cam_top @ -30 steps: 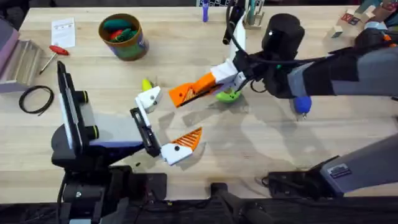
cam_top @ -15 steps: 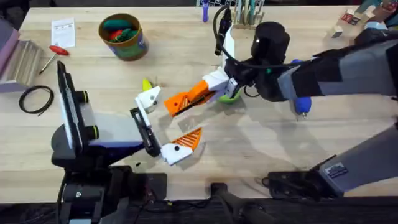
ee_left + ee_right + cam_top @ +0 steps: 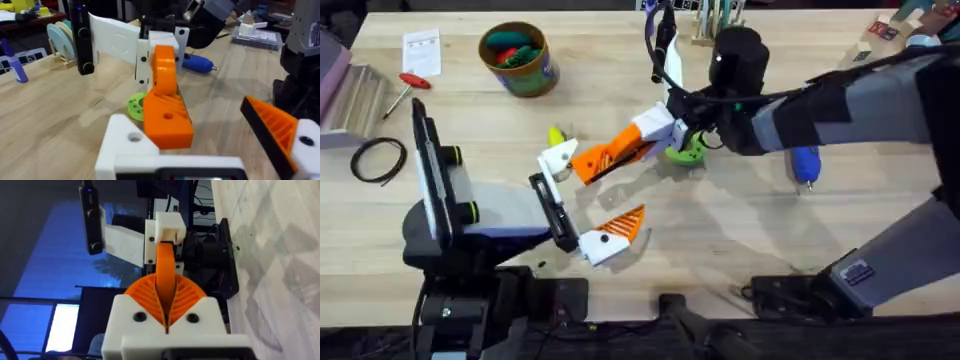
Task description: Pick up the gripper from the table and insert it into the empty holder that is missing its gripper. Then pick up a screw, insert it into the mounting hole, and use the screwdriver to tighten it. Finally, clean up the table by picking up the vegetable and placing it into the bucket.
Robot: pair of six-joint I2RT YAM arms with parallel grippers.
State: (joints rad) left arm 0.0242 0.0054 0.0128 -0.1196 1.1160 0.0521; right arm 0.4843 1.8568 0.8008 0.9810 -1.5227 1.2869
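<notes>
Gripper (image 3: 588, 162): one orange plastic wedge, ribbed faces, a round hole in its side. It is pinched in the right claw (image 3: 620, 150), which is narrow and clamped on it with white fingers and orange ribbed pads (image 3: 187, 297). The wedge's tip is at the white blocky holder (image 3: 560, 157) on the left arm. Cannot tell if it is seated.

Left claw (image 3: 590, 190) is spread wide. It has one ribbed orange finger (image 3: 622, 224), and the other side is the bare holder with a screw hole.

- Vegetable (image 3: 556, 135): one, yellow-green, on the wood table (image 3: 620, 70) just behind the holder.
- Bucket (image 3: 518, 58): one round can, tan rim, red and green toys inside, far left.
- Screwdriver (image 3: 805, 165): one thick blue pen shape lying to the right; the metal bit shows in the left wrist view.
- Disc (image 3: 687, 152): one green round disc with holes, under the right wrist.
- Red driver (image 3: 413, 82): one small one by the left edge.
</notes>
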